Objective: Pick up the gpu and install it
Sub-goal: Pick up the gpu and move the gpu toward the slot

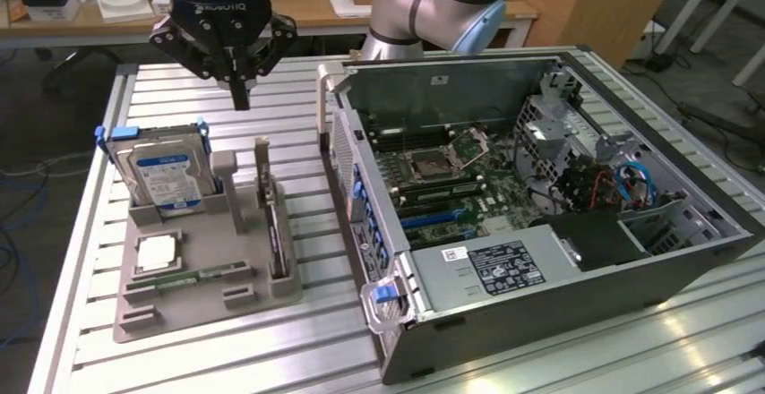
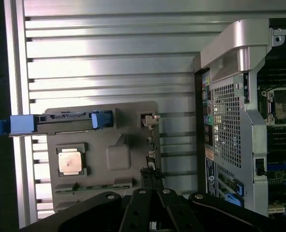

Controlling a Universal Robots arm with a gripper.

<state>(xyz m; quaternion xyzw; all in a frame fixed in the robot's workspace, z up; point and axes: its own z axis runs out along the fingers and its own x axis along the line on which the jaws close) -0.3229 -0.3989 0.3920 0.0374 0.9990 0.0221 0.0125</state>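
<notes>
1. The claw (image 1: 242, 98) hangs in the air above the worktop (image 1: 179, 358), over the far end of a grey tray (image 1: 203, 309). Its two fingers are pressed together and nothing is between them.
2. The gpu (image 1: 276, 233) is not picked up. It stands on its long edge in a slot of the tray, on the side nearest to the computer case (image 1: 574, 269), apart from the claw and lower than it.
3. In the wrist view the closed fingers point down towards that same side of the tray (image 2: 118, 157).
4. A hard drive (image 1: 167, 177) with a blue label and blue side rails stands upright in the tray, towards the exterior view's left of the gpu.
5. A processor (image 1: 156, 252) lies flat in the tray in front of the hard drive, and a slim green memory stick (image 1: 192, 278) lies just beside it.
6. The computer case lies open on the worktop at the exterior view's right, with the motherboard (image 1: 454, 179) visible inside.
</notes>
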